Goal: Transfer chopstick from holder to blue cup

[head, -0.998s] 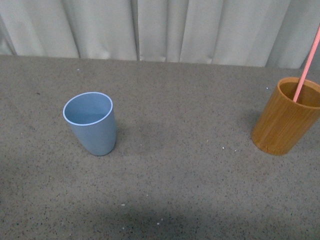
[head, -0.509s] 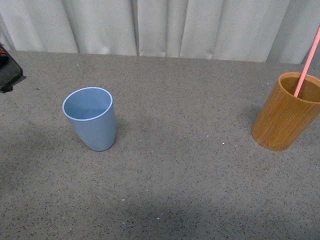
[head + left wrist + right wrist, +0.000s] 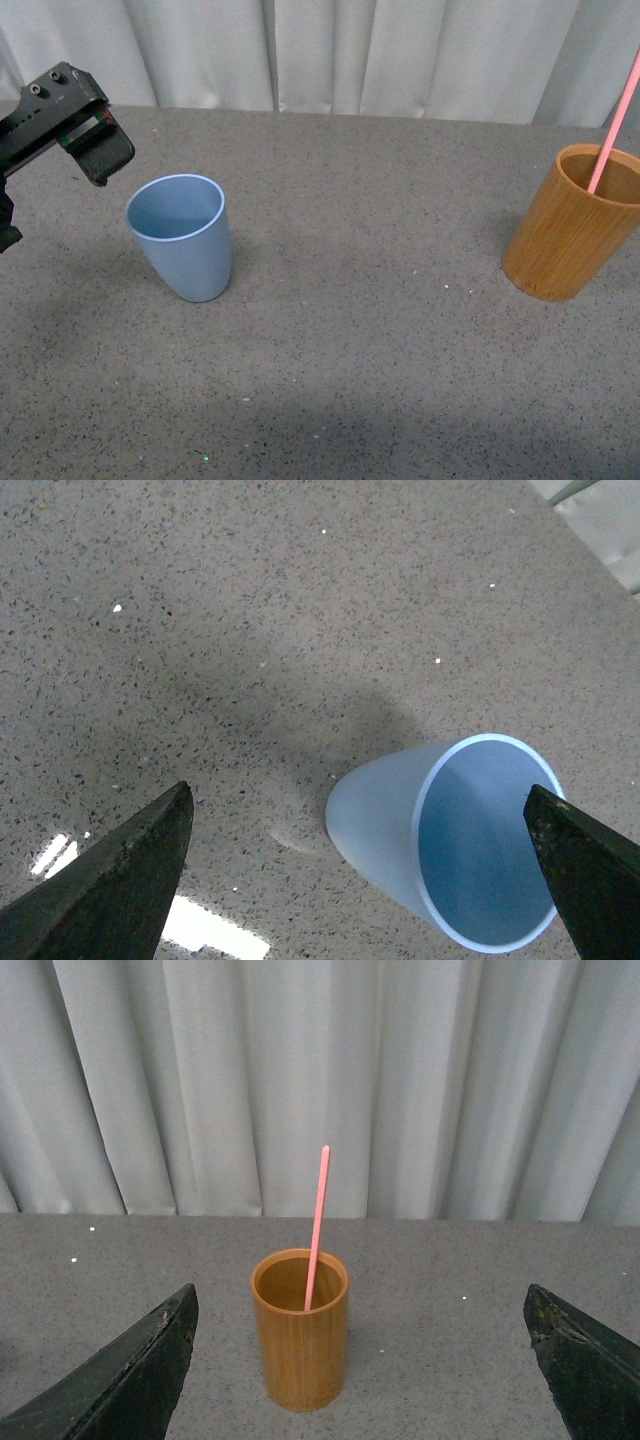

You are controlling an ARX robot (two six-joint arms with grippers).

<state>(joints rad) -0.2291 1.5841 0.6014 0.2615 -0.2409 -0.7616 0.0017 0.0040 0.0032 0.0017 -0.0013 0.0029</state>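
Note:
The light blue cup (image 3: 185,245) stands empty and upright on the speckled table at left. At the right edge stands the orange-brown holder (image 3: 570,235), with one pink chopstick (image 3: 615,125) leaning out of it. My left gripper (image 3: 358,795) hovers open above and to the left of the blue cup (image 3: 470,850), with one dark finger (image 3: 100,150) in the front view. My right gripper (image 3: 360,1290) is open, some way short of the holder (image 3: 300,1335). The chopstick (image 3: 317,1225) rises above the holder's rim. Neither gripper holds anything.
The grey speckled table (image 3: 380,350) stretches between cup and holder. A pale pleated curtain (image 3: 330,50) hangs along the far edge. A bright reflection (image 3: 200,925) shows on the table near the left fingers.
My left gripper has come into the front view from the left edge and moved toward the blue cup. Cup, holder and chopstick have stayed put.

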